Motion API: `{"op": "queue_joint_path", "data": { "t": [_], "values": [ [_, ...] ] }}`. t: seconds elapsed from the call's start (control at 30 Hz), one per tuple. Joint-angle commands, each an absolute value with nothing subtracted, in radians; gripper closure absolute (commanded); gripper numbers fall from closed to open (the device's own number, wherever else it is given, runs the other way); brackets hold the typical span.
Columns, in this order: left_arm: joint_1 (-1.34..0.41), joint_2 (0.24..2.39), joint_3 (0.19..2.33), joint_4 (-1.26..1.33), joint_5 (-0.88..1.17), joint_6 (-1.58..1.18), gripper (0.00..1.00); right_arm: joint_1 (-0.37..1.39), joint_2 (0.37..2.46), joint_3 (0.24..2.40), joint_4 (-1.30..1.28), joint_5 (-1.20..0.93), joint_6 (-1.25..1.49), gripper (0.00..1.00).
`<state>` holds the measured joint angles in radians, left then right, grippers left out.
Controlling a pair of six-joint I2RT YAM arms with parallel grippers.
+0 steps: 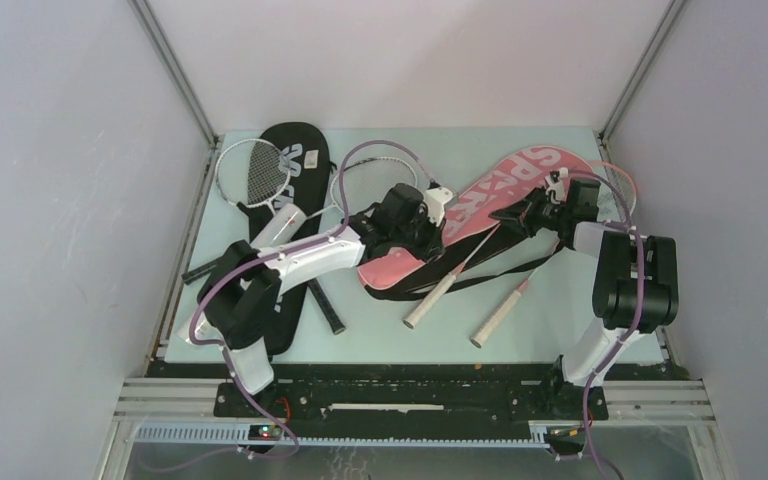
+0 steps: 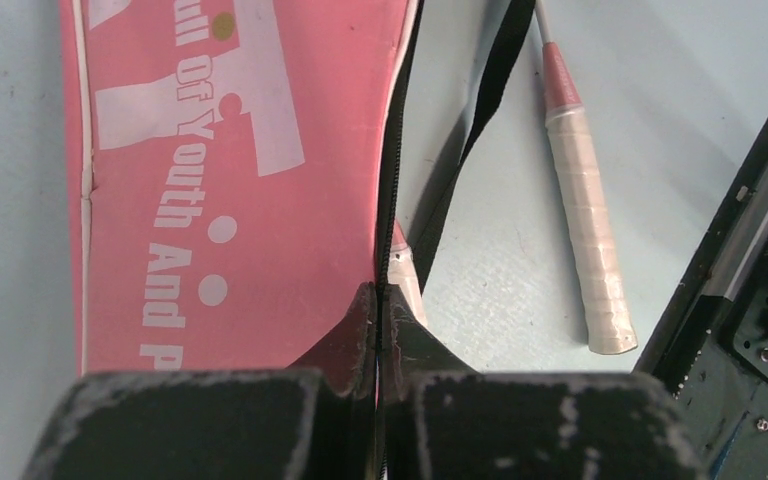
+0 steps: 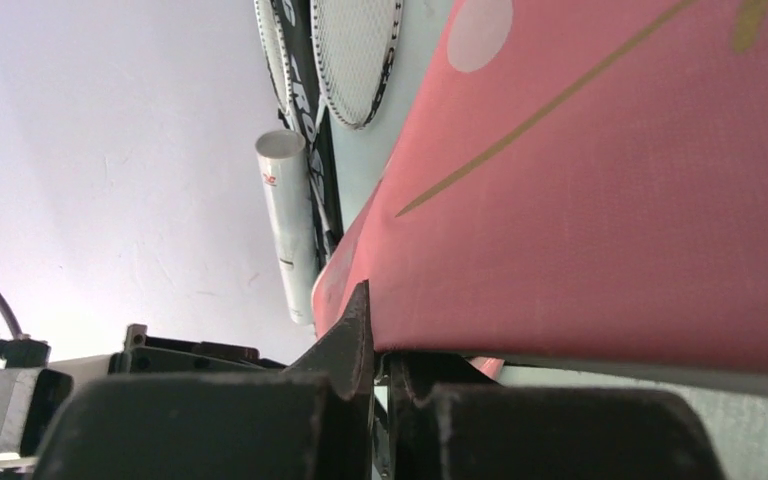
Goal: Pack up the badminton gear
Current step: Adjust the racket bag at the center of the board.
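Look first near the front of the table. Find two racket grips there, one poking out by the zip of the pink cover, the other lying flat beside the black strap. Hard to close the cover with a grip sticking out like that, most likely.

Go a bit farther in. Pinches the cover's zip edge with the left gripper, fingers clamped tight right on the seam. Looks meant to pin that end in place. Pinches the other side of the cover with the right gripper too, fingers pressed almost together on the pink edge. Seems done to keep the cover stretched between both grippers, ready for sliding a racket in or running the zip.

Look to the left side. Find the black cover with a white racket lying on top, and the tube close by. Not packed yet, any of those.
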<state>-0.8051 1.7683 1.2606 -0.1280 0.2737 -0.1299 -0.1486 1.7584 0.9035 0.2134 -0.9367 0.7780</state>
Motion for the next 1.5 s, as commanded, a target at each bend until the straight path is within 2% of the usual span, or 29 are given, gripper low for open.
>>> {"op": "queue_joint_path", "data": {
  "t": [0.0, 0.1, 0.13, 0.3, 0.4, 0.5, 0.57, 0.7, 0.9, 0.97, 1.03, 1.07, 1.2, 1.27, 1.37, 1.47],
  "values": [
    [-0.824, 1.737, 1.228, -0.073, 0.311, -0.081, 1.00, -0.146, 1.742, 0.910, 0.284, -0.923, 0.823, 1.00],
    [-0.826, 1.746, 1.229, -0.074, 0.291, -0.024, 0.99, -0.146, 1.725, 0.921, 0.254, -0.909, 0.818, 1.00],
    [-0.827, 1.749, 1.234, -0.078, 0.279, -0.006, 0.95, -0.144, 1.722, 0.931, 0.227, -0.903, 0.805, 1.00],
    [-0.840, 1.786, 1.309, -0.133, 0.196, 0.070, 0.47, -0.135, 1.722, 0.961, 0.141, -0.899, 0.772, 1.00],
    [-0.861, 1.812, 1.347, -0.145, 0.148, 0.117, 0.24, -0.128, 1.726, 0.972, 0.124, -0.909, 0.766, 1.00],
    [-0.884, 1.847, 1.384, -0.148, 0.108, 0.153, 0.11, -0.122, 1.725, 0.981, 0.115, -0.923, 0.765, 1.00],
    [-0.897, 1.880, 1.420, -0.151, 0.057, 0.182, 0.09, -0.120, 1.722, 0.985, 0.112, -0.929, 0.763, 1.00],
    [-0.901, 1.952, 1.496, -0.180, -0.048, 0.230, 0.14, -0.125, 1.719, 0.993, 0.085, -0.945, 0.735, 1.00],
    [-0.897, 2.014, 1.542, -0.187, -0.099, 0.281, 0.40, -0.127, 1.732, 1.034, 0.037, -0.995, 0.687, 1.00],
    [-0.885, 2.015, 1.554, -0.205, -0.084, 0.272, 0.54, -0.126, 1.734, 1.058, 0.007, -0.998, 0.656, 1.00],
    [-0.870, 2.010, 1.574, -0.233, -0.063, 0.248, 0.91, -0.126, 1.740, 1.087, -0.050, -1.006, 0.626, 1.00],
    [-0.857, 2.001, 1.587, -0.258, -0.054, 0.228, 0.99, -0.126, 1.742, 1.106, -0.071, -1.005, 0.607, 1.00],
    [-0.828, 1.937, 1.579, -0.281, -0.009, 0.170, 1.00, -0.119, 1.719, 1.133, -0.109, -0.997, 0.573, 0.95],
    [-0.819, 1.894, 1.564, -0.283, -0.008, 0.149, 1.00, -0.111, 1.701, 1.149, -0.132, -0.991, 0.547, 0.88],
    [-0.804, 1.838, 1.543, -0.282, -0.008, 0.110, 1.00, -0.088, 1.676, 1.168, -0.159, -0.984, 0.510, 0.75],
    [-0.771, 1.794, 1.534, -0.289, 0.012, 0.052, 1.00, -0.062, 1.654, 1.190, -0.203, -0.984, 0.458, 0.55]
  ]
}}
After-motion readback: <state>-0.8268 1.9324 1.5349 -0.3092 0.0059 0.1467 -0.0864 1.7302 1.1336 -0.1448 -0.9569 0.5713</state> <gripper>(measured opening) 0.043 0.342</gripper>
